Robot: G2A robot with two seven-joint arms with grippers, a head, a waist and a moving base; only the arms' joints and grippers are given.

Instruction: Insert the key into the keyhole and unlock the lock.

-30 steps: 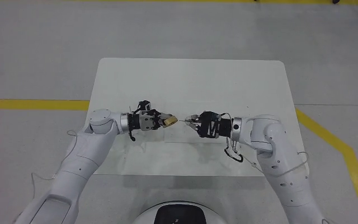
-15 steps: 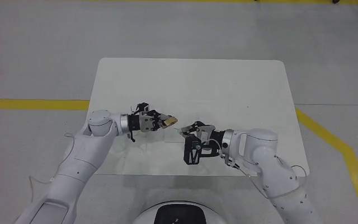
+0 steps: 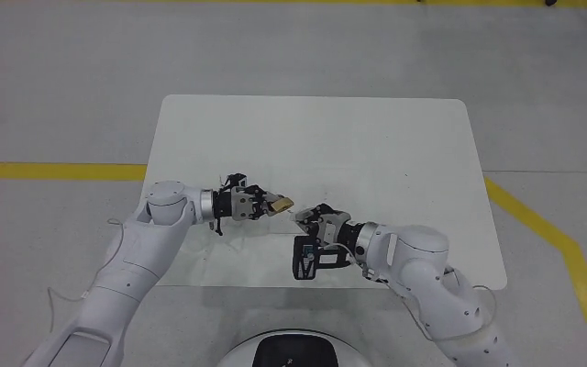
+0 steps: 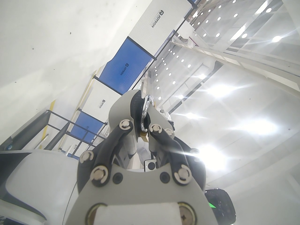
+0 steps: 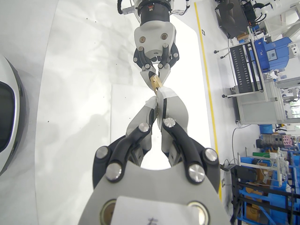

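Above the white table, my left gripper is shut on a small brass padlock that juts out toward the other arm. The left wrist view shows its fingers clamped on the silver shackle. In the right wrist view the padlock hangs in the left gripper. My right gripper is shut on the key, which is mostly hidden between its pads. Its tips meet the padlock's lower end. From above, the right gripper sits just right of the padlock.
The yellow floor line runs past both sides of the table. Beyond the table's far edge, the right wrist view shows a grey rack and blue bins. Bare tabletop lies on all sides of the grippers.
The right arm swung its elbow toward the table's front edge and turned its wrist, with the gripper shifting slightly left and nearer. The left gripper with the padlock dipped a little.
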